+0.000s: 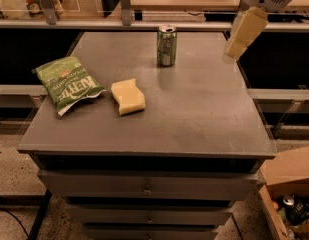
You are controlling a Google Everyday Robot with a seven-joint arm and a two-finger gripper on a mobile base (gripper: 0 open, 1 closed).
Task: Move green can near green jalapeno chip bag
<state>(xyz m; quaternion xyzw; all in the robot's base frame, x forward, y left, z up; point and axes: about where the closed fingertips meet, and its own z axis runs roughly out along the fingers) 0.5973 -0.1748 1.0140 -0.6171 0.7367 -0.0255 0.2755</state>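
Observation:
The green can [166, 45] stands upright near the far edge of the grey table [194, 109], right of centre. The green jalapeno chip bag [68, 82] lies flat at the table's left side, with white "Kettle" lettering. My gripper [242, 35] hangs in the air at the upper right, above the table's far right corner and well to the right of the can. It touches nothing.
A pale yellow block [127, 96] lies between the bag and the can, nearer the bag. Drawers [146, 188] sit under the tabletop. A cardboard box [289, 194] with cans stands on the floor at lower right. A railing runs behind the table.

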